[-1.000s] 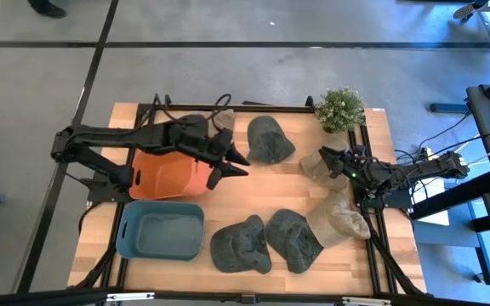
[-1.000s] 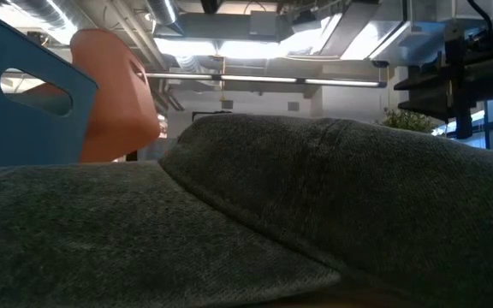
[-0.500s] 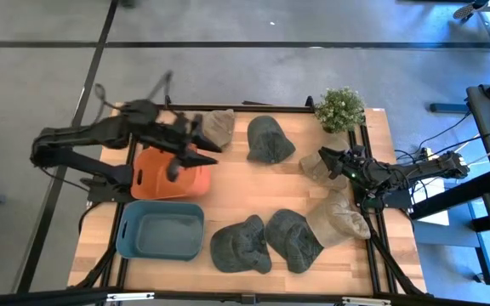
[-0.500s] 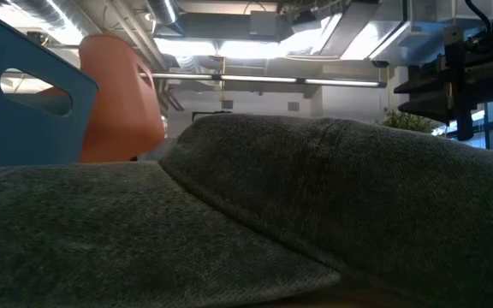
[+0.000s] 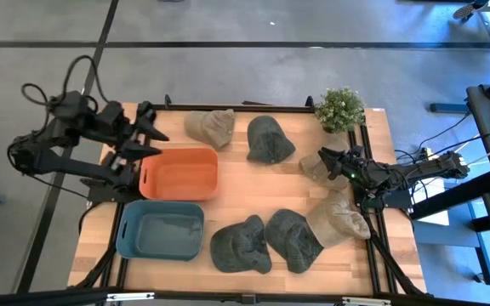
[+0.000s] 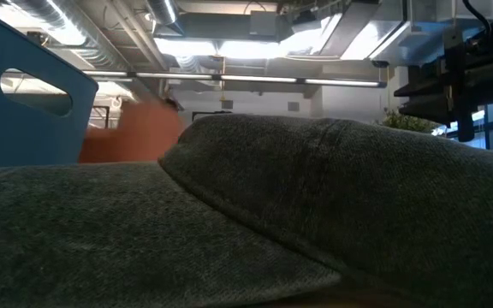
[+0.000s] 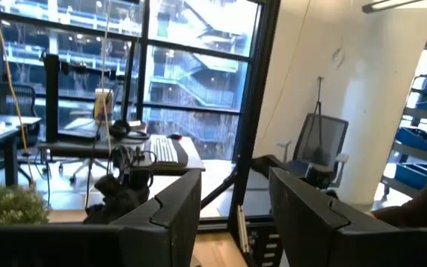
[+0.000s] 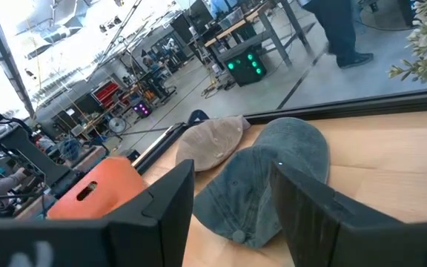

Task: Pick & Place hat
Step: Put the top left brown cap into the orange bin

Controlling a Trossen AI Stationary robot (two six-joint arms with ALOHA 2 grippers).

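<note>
Tan hat lies well apart from left claw.

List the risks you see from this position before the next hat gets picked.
1. The left tool is pulled back at the table's left edge, beside the orange bin; swinging back in, it might clip the rim.
2. The two green hats at the front overlap, so a grasp may drag both.

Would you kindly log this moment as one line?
left gripper: open, empty, far-left corner | right gripper: open, over tan hat | orange bin: empty
</note>
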